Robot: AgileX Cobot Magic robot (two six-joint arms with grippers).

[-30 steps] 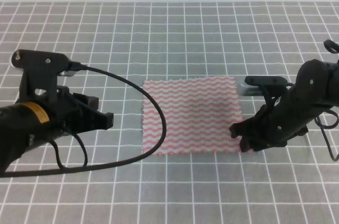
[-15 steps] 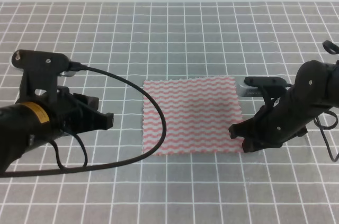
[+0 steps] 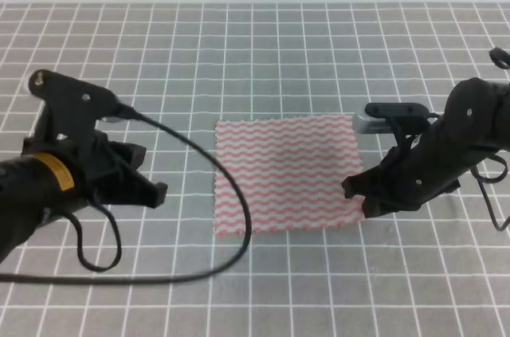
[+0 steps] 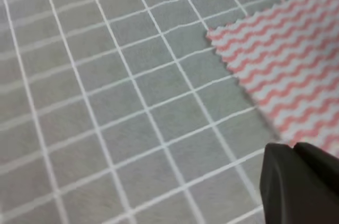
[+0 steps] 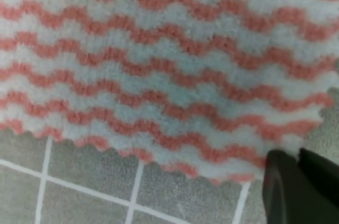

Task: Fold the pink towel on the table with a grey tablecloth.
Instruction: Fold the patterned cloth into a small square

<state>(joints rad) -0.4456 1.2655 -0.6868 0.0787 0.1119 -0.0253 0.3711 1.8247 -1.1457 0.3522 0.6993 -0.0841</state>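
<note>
Exterior high view is showing the table with a grey tablecloth [image 3: 263, 42] spreading across the whole scene, its white grid running to a pale wall at the back, and the pink towel [image 3: 287, 174] is lying flat and unfolded near the middle of it. A black cable [image 3: 209, 163] from the left arm is looping over the cloth and crossing the towel's near left corner, so it is lying in the way on that side. A small silver and black camera mount [image 3: 390, 118] is sticking out from the right arm just beside the towel's far right corner. Compared with a second ago, the left gripper [image 3: 147, 186] is sitting a little lower and more tilted, its cable loop is sagging further toward the front edge, and the right gripper [image 3: 365, 197] is reaching slightly further up along the towel's right edge; the towel's near right corner is drawn slightly up and inward. The left gripper is hovering well to the left of the towel, angled toward it; in the left wrist view only a dark fingertip [image 4: 299, 187] is showing near the towel's corner, and I cannot tell how its jaws are standing. The right gripper is leaning down at the near right corner, its dark fingertip [image 5: 296, 187] touching the towel's zigzag edge, jaws likewise unclear
</note>
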